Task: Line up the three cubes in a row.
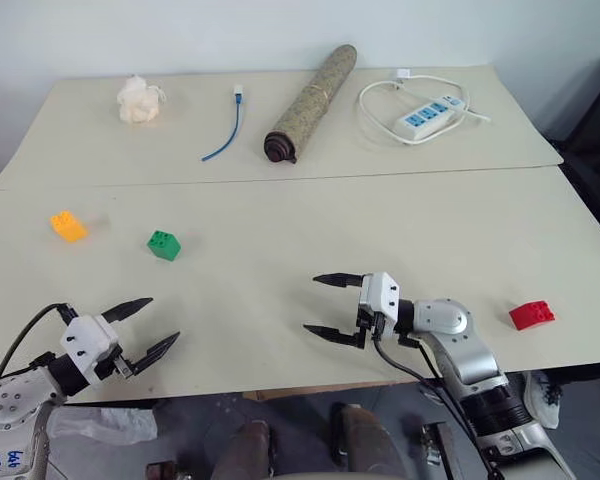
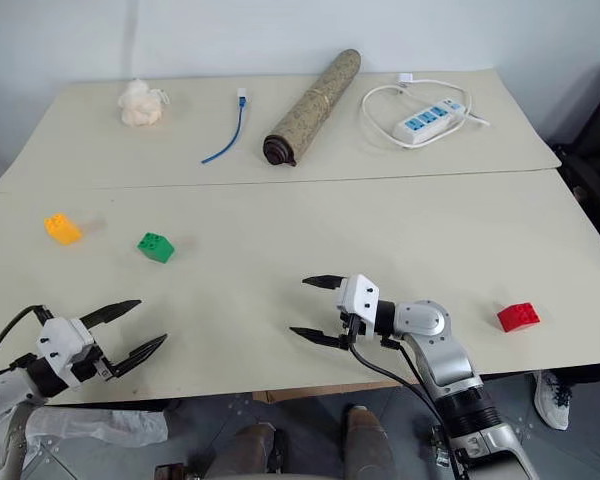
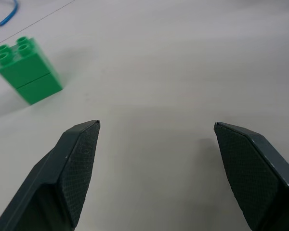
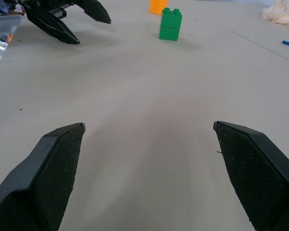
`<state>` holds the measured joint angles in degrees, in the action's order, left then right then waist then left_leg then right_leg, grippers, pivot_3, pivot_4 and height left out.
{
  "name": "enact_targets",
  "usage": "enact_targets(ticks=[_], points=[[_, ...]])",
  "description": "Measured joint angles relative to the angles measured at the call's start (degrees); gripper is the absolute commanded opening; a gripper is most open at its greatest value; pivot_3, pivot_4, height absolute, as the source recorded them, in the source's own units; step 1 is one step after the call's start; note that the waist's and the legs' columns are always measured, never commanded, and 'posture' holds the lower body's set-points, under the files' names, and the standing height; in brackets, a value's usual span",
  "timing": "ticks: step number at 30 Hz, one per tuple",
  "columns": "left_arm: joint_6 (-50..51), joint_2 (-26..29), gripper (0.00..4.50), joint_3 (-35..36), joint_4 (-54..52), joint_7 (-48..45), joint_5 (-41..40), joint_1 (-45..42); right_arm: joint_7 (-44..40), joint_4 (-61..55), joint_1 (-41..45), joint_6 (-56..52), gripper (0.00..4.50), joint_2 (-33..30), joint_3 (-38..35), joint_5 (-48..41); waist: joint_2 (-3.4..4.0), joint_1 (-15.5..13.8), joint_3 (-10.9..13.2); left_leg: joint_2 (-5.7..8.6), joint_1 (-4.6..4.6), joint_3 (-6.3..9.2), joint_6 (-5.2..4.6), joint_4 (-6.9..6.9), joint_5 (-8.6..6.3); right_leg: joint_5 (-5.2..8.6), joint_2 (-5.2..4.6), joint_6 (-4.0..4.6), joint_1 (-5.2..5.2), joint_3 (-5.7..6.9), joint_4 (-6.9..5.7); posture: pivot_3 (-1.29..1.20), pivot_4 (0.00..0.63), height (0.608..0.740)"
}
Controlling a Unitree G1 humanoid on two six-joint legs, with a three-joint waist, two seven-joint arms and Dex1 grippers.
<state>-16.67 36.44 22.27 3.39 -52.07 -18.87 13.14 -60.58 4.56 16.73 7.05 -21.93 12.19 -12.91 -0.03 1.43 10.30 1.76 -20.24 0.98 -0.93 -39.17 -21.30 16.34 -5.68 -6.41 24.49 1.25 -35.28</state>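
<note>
Both grippers, left gripper and right gripper, gape wide and empty, with the green cube and orange cube beyond the left's jaws and the red cube stranded behind the right's, so I'd guess a careless sweep could knock one away.

Two cream-topped tables stood edge to edge, a seam running between them. On the near table lay an orange-yellow studded plastic block by its left edge, a green studded plastic block just right of it, and a red studded plastic block well apart near the right edge. On the far table lay a white fluffy wad, a blue cable, a rolled brownish mat and a white power strip with coiled cord.
</note>
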Motion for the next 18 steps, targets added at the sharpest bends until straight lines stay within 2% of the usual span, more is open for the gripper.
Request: enact_targets(ticks=[5, 10, 11, 15, 18], points=[[5.6, 0.0, 4.03, 0.1, -3.9, 0.6, -3.8, 0.1, 0.5, 0.1, -0.1, 0.4, 4.5, 0.0, -0.2, -0.2, 0.0, 0.0, 0.0, 0.0, 0.0, 0.01, 0.0, 0.0, 0.0, 0.0, -0.01, 0.0, 0.0, -0.07, -0.03, 0.0, 0.15, 0.74], [21.7, 2.4, 4.03, -1.2, -15.7, 1.0, -14.1, -0.2, 2.0, -8.6, -2.2, -4.6, 4.5, -2.3, -4.2, -5.6, 0.0, -0.2, 0.0, 0.01, -0.04, 0.09, 0.0, -0.01, 0.0, 0.0, -0.07, 0.0, -0.01, -0.29, -0.04, 0.0, 0.15, 0.74], [23.5, 3.0, 4.38, -2.3, -17.7, 0.9, -14.6, -1.3, 2.3, -11.3, -2.8, -6.9, 4.5, -3.8, -5.9, -7.6, 0.0, -0.3, 0.0, 0.01, -0.04, 0.09, 0.0, -0.02, 0.0, 0.0, -0.07, 0.0, -0.02, -0.29, -0.04, 0.0, 0.15, 0.74], [26.1, 4.6, 4.49, -12.1, -22.6, -1.4, -12.0, -10.3, 6.8, -20.5, -5.1, -15.8, 4.5, -12.4, -18.9, -14.7, 0.05, -1.6, 0.0, 0.11, -0.03, 0.11, -0.03, -0.05, 0.02, 0.0, -0.12, 0.0, -0.09, -0.25, 0.18, 0.0, 0.15, 0.74], [26.3, 3.9, 4.49, -17.6, -20.3, -4.1, -10.1, -18.3, 9.4, -23.6, -11.7, -20.9, 4.5, -19.6, -32.8, -17.5, 0.06, -2.7, 0.0, 0.05, -0.06, 0.11, 0.0, -0.02, 0.0, 0.0, 0.05, -0.01, -0.09, -0.13, 0.13, 0.0, 0.15, 0.74]])
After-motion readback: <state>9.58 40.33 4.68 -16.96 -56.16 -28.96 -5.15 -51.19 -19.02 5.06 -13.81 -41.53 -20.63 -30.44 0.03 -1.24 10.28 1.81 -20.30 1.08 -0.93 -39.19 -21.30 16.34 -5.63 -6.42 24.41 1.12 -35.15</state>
